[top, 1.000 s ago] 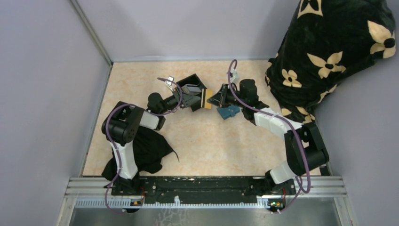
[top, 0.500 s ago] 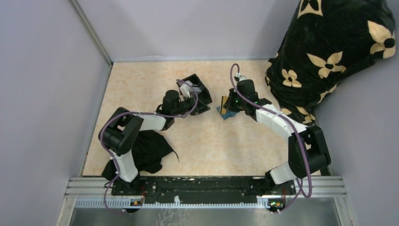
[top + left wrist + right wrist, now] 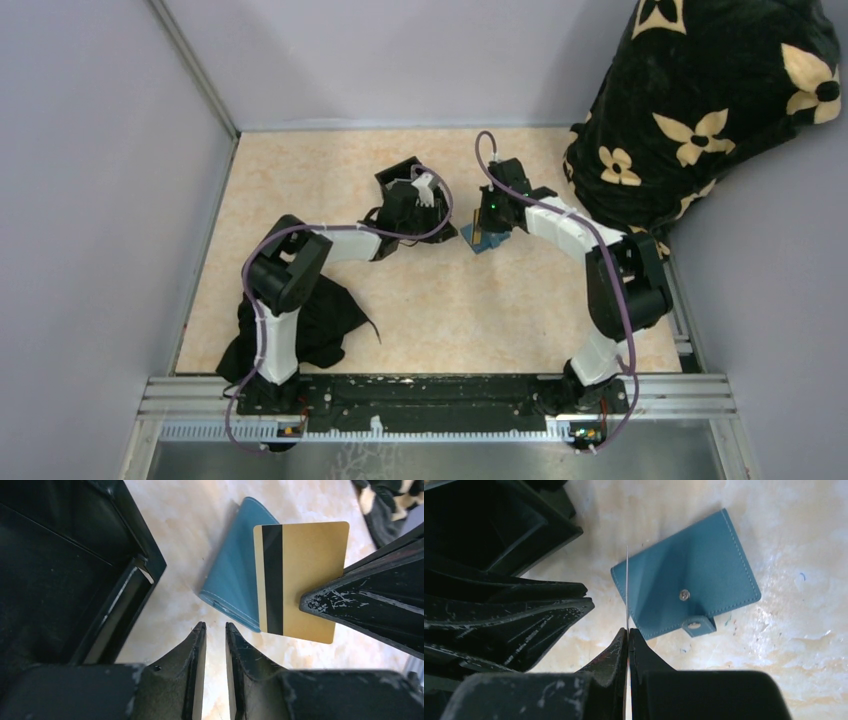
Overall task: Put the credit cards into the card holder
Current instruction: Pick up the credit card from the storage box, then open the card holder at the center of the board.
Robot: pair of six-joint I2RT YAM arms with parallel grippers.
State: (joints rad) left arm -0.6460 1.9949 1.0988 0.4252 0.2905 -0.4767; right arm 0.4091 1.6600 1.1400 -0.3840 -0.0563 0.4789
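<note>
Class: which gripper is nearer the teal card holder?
Right. The right gripper hangs over the card holder, pinching a gold card; the left gripper sits off to its side, by the black tray.

Finding: a robotics test cell in a laboratory, not a domestic or retail setting.

Evidence:
- The left arm [image 3: 290,275] and the right arm [image 3: 620,290] are both robot arms. They stand bolted side by side on an aluminium rail [image 3: 180,390] at the near edge of a bench [image 3: 450,310] with a pale marbled top.
- Plain grey panels [image 3: 100,200] enclose the bench on its left, far and right sides.
- Purple cables [image 3: 320,229] run exposed along both arms.
- A black cloth with cream flowers [image 3: 720,110] is heaped in the far right corner.
- A plain black cloth [image 3: 320,320] lies by the left arm's base.
</note>
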